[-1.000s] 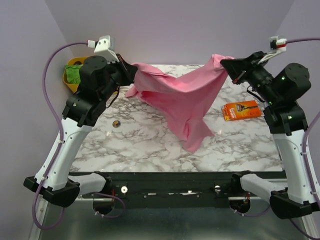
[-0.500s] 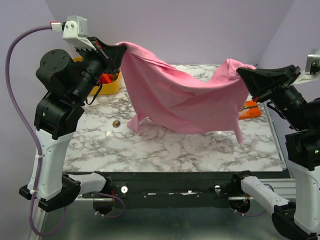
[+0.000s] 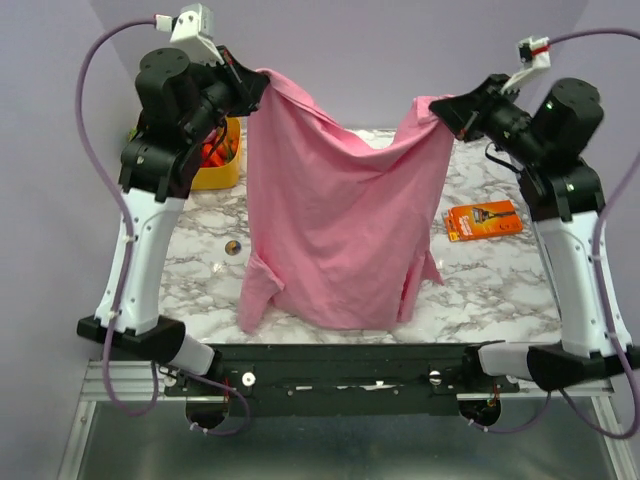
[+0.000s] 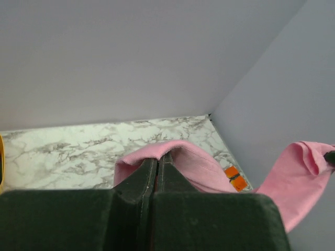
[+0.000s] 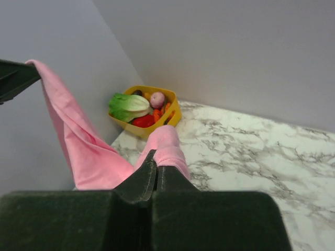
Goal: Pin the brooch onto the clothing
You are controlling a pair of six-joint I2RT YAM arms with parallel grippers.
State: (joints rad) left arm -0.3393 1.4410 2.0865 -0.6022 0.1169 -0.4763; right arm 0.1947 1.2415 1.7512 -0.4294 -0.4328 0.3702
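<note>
On the marble table (image 3: 500,290), left of the hanging cloth, the brooch (image 3: 233,247) lies flat as a small round brownish-gold disc with a darker centre, free of both arms and apart from the fabric, though near the sleeve that dangles beside it. The pink T-shirt (image 3: 335,230) is lifted well above the tabletop and stretched between the two arms, sagging in a shallow curve along its top edge. Its body falls as a broad sheet toward the near edge of the table, with a short sleeve drooping at each lower corner. Whether the lowest fold touches the marble cannot be told from above. The left gripper (image 3: 258,85) is clamped on the shirt's upper left corner; in the left wrist view its black fingers (image 4: 144,175) are pressed together with a pink fold bulging out just past their tips. The right gripper (image 3: 437,112) pinches the upper right corner in the same manner, its jaws tight together on a bunched roll of cloth in its own wrist view. Behind the left arm, at the far left corner of the table, stands a yellow bowl (image 3: 220,178) holding a green lettuce, something red, carrots and a small round pinkish vegetable. An orange razor pack (image 3: 484,219) lies flat on the right side of the marble, below the right arm and well apart from the shirt.
</note>
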